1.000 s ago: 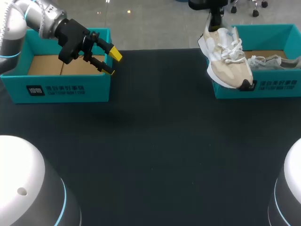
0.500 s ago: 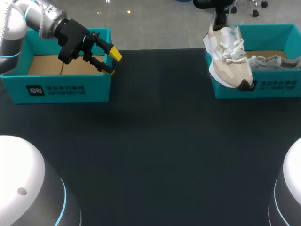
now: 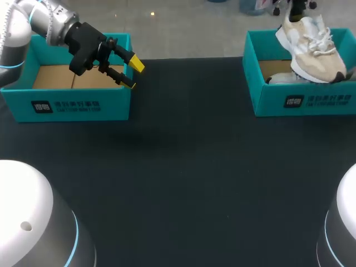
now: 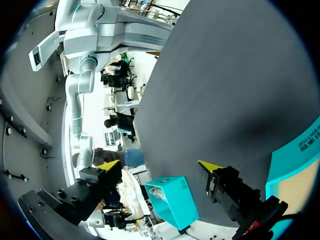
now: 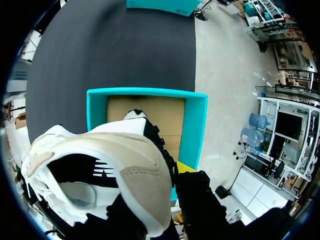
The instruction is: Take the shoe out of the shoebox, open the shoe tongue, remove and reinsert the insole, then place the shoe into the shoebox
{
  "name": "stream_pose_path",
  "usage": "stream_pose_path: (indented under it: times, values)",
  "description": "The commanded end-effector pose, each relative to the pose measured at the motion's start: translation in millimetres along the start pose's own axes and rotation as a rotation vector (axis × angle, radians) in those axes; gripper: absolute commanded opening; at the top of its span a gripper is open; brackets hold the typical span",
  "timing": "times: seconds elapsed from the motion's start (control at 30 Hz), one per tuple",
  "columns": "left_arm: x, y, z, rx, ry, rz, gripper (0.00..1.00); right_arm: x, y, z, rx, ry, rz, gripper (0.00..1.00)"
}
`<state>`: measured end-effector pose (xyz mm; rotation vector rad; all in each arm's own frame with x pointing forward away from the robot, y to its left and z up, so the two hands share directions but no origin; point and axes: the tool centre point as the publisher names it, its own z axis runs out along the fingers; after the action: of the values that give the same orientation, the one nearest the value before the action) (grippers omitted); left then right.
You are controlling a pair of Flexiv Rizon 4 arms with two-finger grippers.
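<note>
Head view, the beige-and-white shoe (image 3: 311, 47) hangs tilted above the right-hand shoebox (image 3: 267, 101), laces showing, and it may snag the rim if lowered crooked; left wrist view, the left gripper (image 4: 160, 167) gapes wide and empty; right wrist view, the right gripper (image 5: 174, 172) clamps the shoe, a thin hold that could slip.

Overhead plus close wrists (shoebox (image 3: 267, 103) shared)

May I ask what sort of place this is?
Probably a robot test bench for shoe handling: a black table holds a left shoebox and a right shoebox, both teal; the left gripper hangs by the first, and a beige sneaker is held over the second.
</note>
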<state>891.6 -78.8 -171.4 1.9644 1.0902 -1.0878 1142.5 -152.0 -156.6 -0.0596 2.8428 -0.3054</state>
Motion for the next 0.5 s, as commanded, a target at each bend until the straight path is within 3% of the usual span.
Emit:
stream_pose_path:
  times: [0.03, 0.17, 0.5]
  values:
    - [0.0, 0, 0, 0.001, 0.004, 0.001, 1.00, -4.2, -13.4, 3, -0.005, 0.011, -0.002, 0.00]
    - [0.0, 0, 0, 0.001, 0.004, 0.001, 1.00, -3.8, -32.5, 9, 0.041, 0.022, 0.027, 0.00]
    - [0.0, 0, 0, 0.001, 0.004, 0.001, 1.00, -3.8, -32.5, 9, 0.041, 0.022, 0.027, 0.00]
